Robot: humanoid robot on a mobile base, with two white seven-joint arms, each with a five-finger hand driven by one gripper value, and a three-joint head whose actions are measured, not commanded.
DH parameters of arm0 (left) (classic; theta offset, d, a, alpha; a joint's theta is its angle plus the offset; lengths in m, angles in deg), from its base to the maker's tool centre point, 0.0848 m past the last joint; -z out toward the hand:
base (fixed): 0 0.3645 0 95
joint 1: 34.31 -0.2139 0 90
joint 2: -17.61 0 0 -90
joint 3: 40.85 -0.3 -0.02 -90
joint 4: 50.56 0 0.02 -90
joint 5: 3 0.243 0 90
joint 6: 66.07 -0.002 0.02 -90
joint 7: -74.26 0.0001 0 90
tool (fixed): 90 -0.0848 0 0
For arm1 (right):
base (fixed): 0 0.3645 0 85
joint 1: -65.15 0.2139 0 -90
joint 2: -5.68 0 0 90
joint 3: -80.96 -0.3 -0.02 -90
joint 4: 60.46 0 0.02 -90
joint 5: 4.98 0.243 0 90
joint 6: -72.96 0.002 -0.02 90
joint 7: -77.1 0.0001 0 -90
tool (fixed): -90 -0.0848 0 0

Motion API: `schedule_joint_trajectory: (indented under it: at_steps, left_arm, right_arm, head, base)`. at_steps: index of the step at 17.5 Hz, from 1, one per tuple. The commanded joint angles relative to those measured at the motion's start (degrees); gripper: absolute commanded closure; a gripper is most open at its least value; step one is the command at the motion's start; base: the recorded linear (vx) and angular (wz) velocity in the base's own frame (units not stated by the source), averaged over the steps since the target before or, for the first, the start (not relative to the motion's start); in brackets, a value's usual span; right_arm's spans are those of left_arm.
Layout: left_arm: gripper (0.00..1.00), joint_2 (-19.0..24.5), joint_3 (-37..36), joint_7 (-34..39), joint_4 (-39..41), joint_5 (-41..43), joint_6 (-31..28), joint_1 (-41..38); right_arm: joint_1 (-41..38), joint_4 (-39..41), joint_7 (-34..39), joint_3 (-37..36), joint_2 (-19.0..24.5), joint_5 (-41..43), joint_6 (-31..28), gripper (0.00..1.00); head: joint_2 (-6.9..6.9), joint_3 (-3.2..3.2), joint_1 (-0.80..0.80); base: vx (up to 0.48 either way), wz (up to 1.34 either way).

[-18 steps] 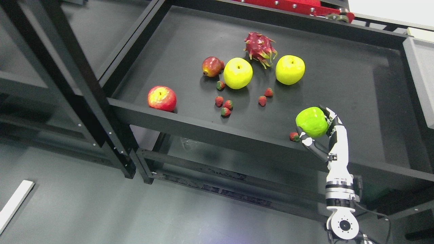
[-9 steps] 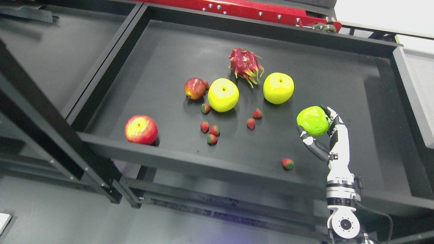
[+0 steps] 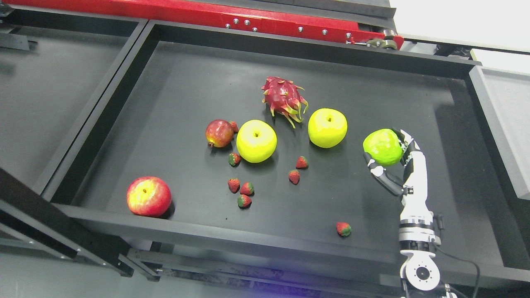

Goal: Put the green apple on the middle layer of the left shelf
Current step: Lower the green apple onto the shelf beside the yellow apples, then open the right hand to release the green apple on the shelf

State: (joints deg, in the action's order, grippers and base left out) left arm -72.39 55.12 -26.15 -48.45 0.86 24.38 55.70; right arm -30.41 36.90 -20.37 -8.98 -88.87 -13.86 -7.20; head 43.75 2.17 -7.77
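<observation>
Our fingers [image 3: 408, 145] curl around the green apple [image 3: 383, 147], with the thumb pressing from below left and the others wrapping its right side, so our right hand [image 3: 393, 161] grips it firmly. The arm rises from the lower right edge of the head view, and we hold the apple above the right part of the black shelf tray [image 3: 124, 107], just right of a yellow apple [image 3: 327, 128]. Further left we see a dragon fruit [image 3: 284, 98], a second yellow apple [image 3: 256, 140] and a small dark red fruit [image 3: 219, 133] beside it. Several strawberries [image 3: 247, 189] are scattered over the tray floor, one lone strawberry [image 3: 343, 229] lying near the front rim. A red apple [image 3: 148, 196] sits in the front left corner.
</observation>
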Motion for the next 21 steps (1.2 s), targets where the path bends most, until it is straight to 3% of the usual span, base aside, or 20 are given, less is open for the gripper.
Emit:
schedule_joint_trajectory:
  at_steps: [1,5,6,7,8,16,21]
  left_arm:
    - [0.00,1.0,0.0,0.0,0.0,0.0,0.0,1.2]
    - [0.00,1.0,0.0,0.0,0.0,0.0,0.0,1.2]
    - [0.00,1.0,0.0,0.0,0.0,0.0,0.0,1.2]
    - [0.00,1.0,0.0,0.0,0.0,0.0,0.0,1.2]
    - [0.00,1.0,0.0,0.0,0.0,0.0,0.0,1.2]
    - [0.00,1.0,0.0,0.0,0.0,0.0,0.0,1.2]
    - [0.00,1.0,0.0,0.0,0.0,0.0,0.0,1.2]
  right_arm:
    - [0.0,0.1,0.0,-1.5,0.1,0.0,-0.1,1.00]
    - [0.0,0.0,0.1,-1.6,0.2,0.0,0.0,1.00]
    - [0.0,0.0,0.3,-1.5,0.4,0.0,-0.2,0.82]
    - [0.0,0.0,0.2,-1.5,0.6,0.0,-0.5,0.21]
    - [0.0,0.3,0.7,-1.4,0.9,0.1,-1.4,0.00]
    - [1.8,-1.6,-0.2,-1.4,3.5,0.7,-4.8,0.00]
    - [0.7,-1.6,-5.7,1.3,3.5,4.6,-5.3,0.00]
  head:
    - [0.00,0.00,0.00]
    - [0.00,0.00,0.00]
    - [0.00,0.00,0.00]
    - [0.00,0.00,0.00]
    - [0.00,0.00,0.00]
    - [0.00,0.00,0.00]
    - [-0.01,0.00,0.00]
  base:
    - [0.076,-0.08]
    - [0.032,-0.01]
    - [0.014,0.00]
    - [0.000,0.00]
    - [0.000,0.00]
    - [0.000,0.00]
    - [0.000,0.00]
